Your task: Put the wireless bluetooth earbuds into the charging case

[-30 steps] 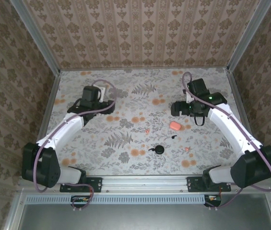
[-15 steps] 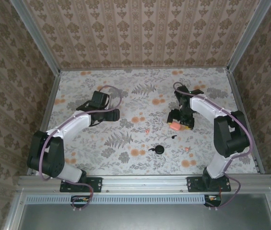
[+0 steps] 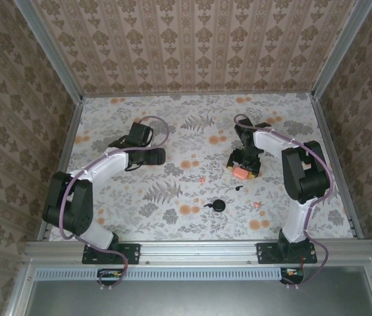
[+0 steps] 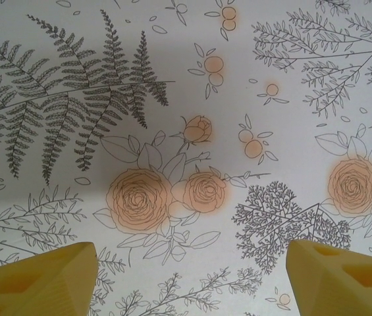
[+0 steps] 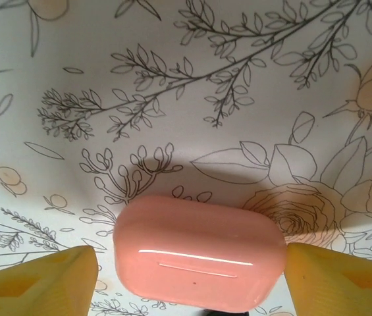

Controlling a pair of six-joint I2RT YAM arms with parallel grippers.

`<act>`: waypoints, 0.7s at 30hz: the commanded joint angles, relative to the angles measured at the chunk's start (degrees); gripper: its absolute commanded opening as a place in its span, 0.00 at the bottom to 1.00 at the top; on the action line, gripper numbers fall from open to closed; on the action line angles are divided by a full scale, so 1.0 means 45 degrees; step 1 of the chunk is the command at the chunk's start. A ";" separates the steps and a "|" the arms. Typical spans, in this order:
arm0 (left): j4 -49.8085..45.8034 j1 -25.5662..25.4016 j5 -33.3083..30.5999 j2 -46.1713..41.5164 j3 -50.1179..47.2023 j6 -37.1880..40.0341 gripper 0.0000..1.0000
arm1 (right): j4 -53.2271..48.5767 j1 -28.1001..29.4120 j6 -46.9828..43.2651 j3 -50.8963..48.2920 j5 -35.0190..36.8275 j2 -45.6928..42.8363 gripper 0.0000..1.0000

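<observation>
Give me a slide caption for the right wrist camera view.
Right gripper straddles a closed pink charging case on the floral tabletop, jaws open.

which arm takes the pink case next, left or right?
Right. The right arm has its jaws on either side of the pink case, lined up to close on it. The left arm has its jaws over bare floral tablecloth, well away from the case.

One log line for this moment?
left gripper open above table | right gripper open astride pink case | pink earbuds loose, uninserted
</observation>
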 commanded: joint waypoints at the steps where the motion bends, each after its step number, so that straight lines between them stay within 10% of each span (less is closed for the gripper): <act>1: -0.0347 -0.0063 0.0092 0.0255 0.0475 -0.0069 0.77 | -0.0126 -0.0068 0.0211 0.0303 -0.0068 0.0411 0.74; 21: 0.0990 -0.0107 0.1653 0.0096 0.0090 0.0227 0.71 | 0.0077 0.0063 -0.0176 -0.0060 -0.0190 -0.0209 0.56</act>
